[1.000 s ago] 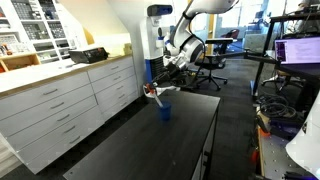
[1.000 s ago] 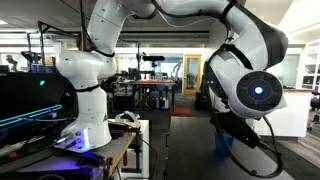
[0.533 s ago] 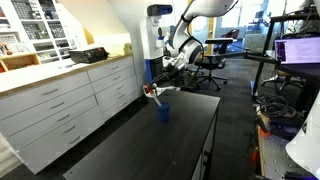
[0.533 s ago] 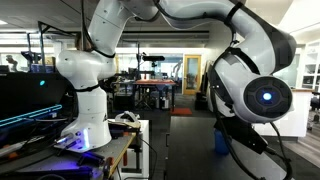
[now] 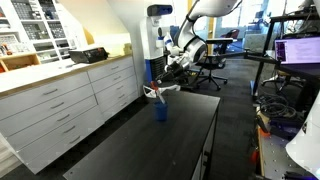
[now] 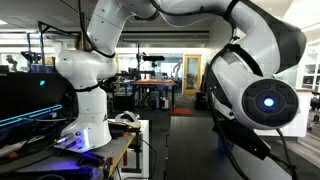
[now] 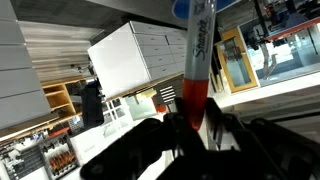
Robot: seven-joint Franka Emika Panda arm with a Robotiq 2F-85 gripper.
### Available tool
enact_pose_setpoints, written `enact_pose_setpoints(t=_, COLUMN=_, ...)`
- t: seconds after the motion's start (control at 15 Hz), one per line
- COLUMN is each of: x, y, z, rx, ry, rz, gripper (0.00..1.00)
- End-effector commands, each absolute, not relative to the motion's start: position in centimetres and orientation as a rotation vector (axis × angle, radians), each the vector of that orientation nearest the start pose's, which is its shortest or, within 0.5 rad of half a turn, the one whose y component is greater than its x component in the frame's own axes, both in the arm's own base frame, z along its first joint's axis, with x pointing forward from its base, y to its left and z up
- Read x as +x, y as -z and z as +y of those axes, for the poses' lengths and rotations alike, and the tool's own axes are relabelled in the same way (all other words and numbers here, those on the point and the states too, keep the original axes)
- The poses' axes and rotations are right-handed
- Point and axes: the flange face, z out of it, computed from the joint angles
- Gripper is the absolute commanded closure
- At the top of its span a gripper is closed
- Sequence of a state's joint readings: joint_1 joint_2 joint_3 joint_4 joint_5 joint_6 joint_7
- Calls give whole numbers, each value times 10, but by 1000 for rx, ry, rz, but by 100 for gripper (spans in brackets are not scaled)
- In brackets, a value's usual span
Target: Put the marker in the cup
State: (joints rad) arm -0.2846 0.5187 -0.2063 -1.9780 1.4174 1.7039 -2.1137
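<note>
Exterior view, far off and raised: faces along the black table (image 5: 150, 145) toward the arm (image 5: 188, 45), drawers (image 5: 60, 105) alongside. Exterior view, very close: side-on to the same arm (image 6: 100, 60). Wrist view: seemingly inverted, tight on the marker (image 7: 197, 60), the same drawers (image 7: 135, 55) behind.

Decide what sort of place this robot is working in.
Probably a research lab: white drawer cabinets along the wall, an office chair beyond the black table, a lit monitor.

Wrist view, upper centre: marker (image 7: 197, 60) barrel smooth, glossy plastic. Lower frame: table (image 5: 145, 148) top matt black; cup (image 5: 160, 111) smooth blue, plastic-looking. Right of frame: arm shell (image 6: 250, 50) glossy white.
</note>
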Motion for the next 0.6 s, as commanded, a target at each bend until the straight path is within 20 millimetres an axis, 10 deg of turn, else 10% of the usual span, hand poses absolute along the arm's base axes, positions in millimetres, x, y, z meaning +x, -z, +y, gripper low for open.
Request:
enact_pose_setpoints(t=0.0, x=542, y=-215, z=-187, rx=-1836, ry=1103, rz=-778, gripper=94)
enact_pose_setpoints(t=0.53, x=544, y=-200, z=-167, rx=-1796, ry=1063, rz=-794, gripper=92)
